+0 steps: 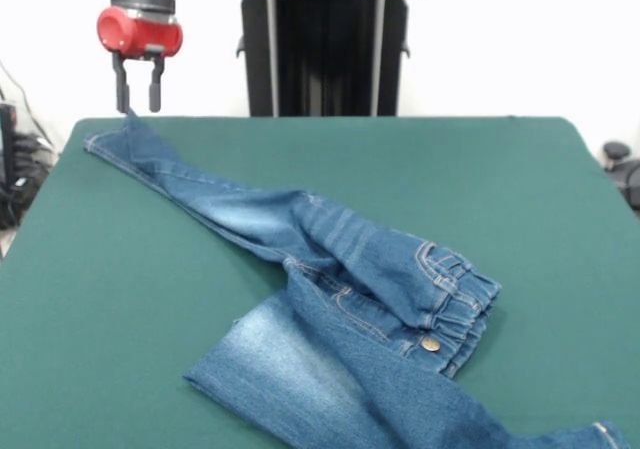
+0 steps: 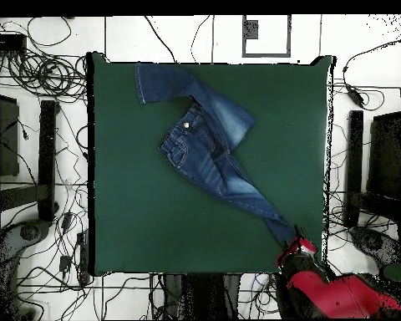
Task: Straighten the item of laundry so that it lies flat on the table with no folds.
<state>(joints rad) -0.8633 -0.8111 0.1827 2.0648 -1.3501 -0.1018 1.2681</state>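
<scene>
End effector (image 1: 140, 94): red body with two dark fingers pointing down, set slightly apart with nothing between them, hanging just above the far left corner of the desk in the front view. Directly beneath the fingertips a small peak of denim stands up from the cuff of one trouser leg; whether fingertip and cloth touch cannot be told. In the overhead view the end effector (image 2: 296, 247) appears at the lower right corner of the desk, at the tip of the same leg.

Jeans (image 1: 340, 309): small blue denim pair with faded patches. One leg runs stretched in a long diagonal from the cuff under the end effector to the gathered waistband near the middle of the desk. The waistband is bunched, with a metal button (image 1: 431, 344) facing up. The other leg is bent across the body of the garment and reaches the near edge, its fabric folded over itself. Overhead, the jeans (image 2: 212, 159) span from the top left area to the lower right corner.

Desk (image 1: 520, 199): dark green top, largely bare around the garment.
</scene>
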